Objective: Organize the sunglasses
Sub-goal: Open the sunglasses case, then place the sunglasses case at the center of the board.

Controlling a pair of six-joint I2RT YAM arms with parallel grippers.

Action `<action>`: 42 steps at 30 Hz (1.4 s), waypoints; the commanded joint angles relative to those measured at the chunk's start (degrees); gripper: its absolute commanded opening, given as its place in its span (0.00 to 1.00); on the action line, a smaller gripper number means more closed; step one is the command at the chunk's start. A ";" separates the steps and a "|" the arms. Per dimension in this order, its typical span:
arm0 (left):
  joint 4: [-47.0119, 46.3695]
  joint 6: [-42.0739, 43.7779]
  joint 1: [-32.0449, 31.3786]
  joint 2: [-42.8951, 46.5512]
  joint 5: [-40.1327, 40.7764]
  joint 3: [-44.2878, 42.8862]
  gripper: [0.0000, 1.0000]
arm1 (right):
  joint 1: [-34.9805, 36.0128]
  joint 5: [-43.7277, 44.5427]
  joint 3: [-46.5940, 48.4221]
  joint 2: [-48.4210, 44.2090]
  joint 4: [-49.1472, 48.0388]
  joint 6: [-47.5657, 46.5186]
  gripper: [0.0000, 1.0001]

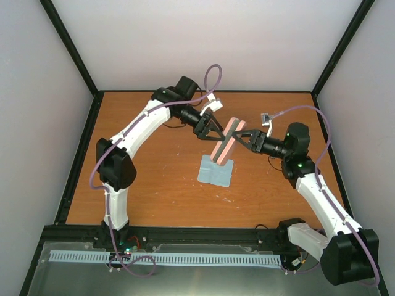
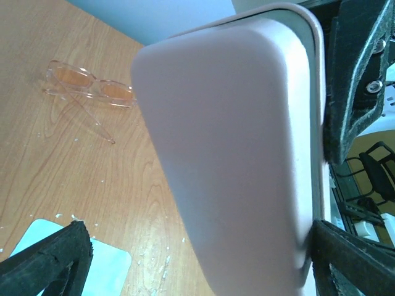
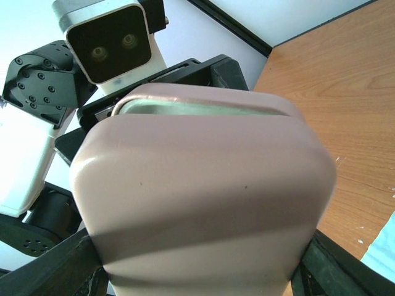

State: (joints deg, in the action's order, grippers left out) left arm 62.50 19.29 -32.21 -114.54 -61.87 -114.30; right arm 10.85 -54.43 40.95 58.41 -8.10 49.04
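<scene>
The pink case hangs tilted above the table between both grippers. My right gripper is shut on it; the case fills the space between its fingers. My left gripper is open, its right finger against the case and its left finger well apart from it. The sunglasses, thin and orange-pink, lie on the wood beyond the case with their arms folded in. I cannot make them out in the top view.
The light blue cloth lies flat on the table below the case, and shows in the left wrist view and the right wrist view. White specks dot the wood near it. Black frame posts edge the table.
</scene>
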 commanded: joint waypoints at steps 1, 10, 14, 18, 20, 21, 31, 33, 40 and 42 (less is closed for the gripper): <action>-0.93 3.24 1.72 -1.79 8.72 1.11 0.95 | 0.22 -5.65 0.80 -3.92 -9.85 3.36 0.03; -1.72 3.72 3.03 -2.79 10.60 -0.54 0.94 | 0.22 -5.56 1.25 -4.60 -8.06 2.80 0.03; -1.88 3.26 5.64 -3.13 9.99 -1.55 0.96 | 0.22 -4.54 1.47 -4.96 -6.72 1.71 0.03; -0.20 2.37 9.37 -3.18 3.96 -4.70 0.98 | 0.14 0.04 1.59 -6.07 -3.94 -1.67 0.03; -0.59 0.53 11.54 -2.42 -1.57 -5.67 0.98 | 0.13 3.17 -0.26 -6.52 -8.12 -0.83 0.03; -0.87 -1.01 12.99 -2.25 -4.23 -6.31 0.98 | 0.11 4.59 -1.62 -6.50 -11.10 0.03 0.03; -5.60 -9.81 20.26 6.22 -18.99 1.72 0.99 | 0.13 12.94 -13.35 2.21 -50.72 14.05 0.03; -6.41 -10.09 20.10 7.53 -18.06 3.49 0.99 | 0.13 13.52 -13.58 6.08 -59.92 17.99 0.03; -5.37 -7.76 18.60 7.88 -12.80 6.35 0.94 | 0.39 12.65 -11.04 19.15 -83.13 30.07 0.03; -7.82 -9.39 18.16 8.01 -11.04 6.62 0.94 | 0.76 11.76 -10.40 20.73 -84.83 31.21 0.03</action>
State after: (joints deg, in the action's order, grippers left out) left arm 58.08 11.18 -13.26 -107.11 -75.72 -108.64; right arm 11.00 -42.41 28.12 76.73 -76.09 73.76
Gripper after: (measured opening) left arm 0.945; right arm 0.687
